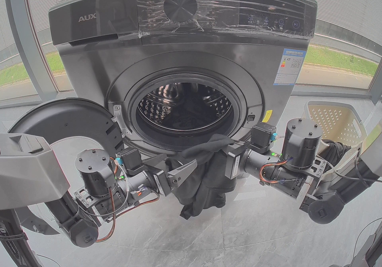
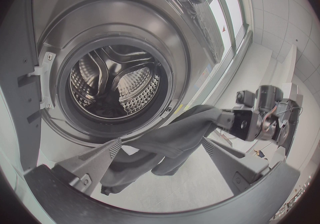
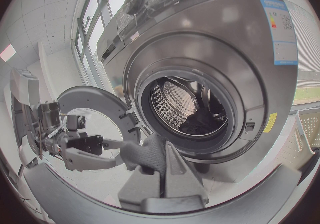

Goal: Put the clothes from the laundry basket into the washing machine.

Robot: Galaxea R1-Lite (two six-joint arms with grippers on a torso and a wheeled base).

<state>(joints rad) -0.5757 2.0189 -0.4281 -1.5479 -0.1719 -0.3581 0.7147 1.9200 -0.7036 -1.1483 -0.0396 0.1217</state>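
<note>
Washing machine (image 1: 179,52) is sitting with its door (image 1: 59,120) swung open to the robot's left, and there's already some dark stuff lying at the bottom of the drum (image 1: 159,104). The dark garment (image 1: 207,180) is hanging in the air right in front of the opening, just below the rim, with the rest drooping toward the floor (image 1: 258,220). The right gripper (image 3: 161,161) has its fingers pinched together on one bunched-up end of it. The left gripper (image 2: 161,147) is right up next to the cloth with its fingers spread wide apart, not gripping anything. The laundry basket (image 1: 338,118) is off to the right of the machine with another dark piece (image 1: 334,151) slumped in it.
</note>
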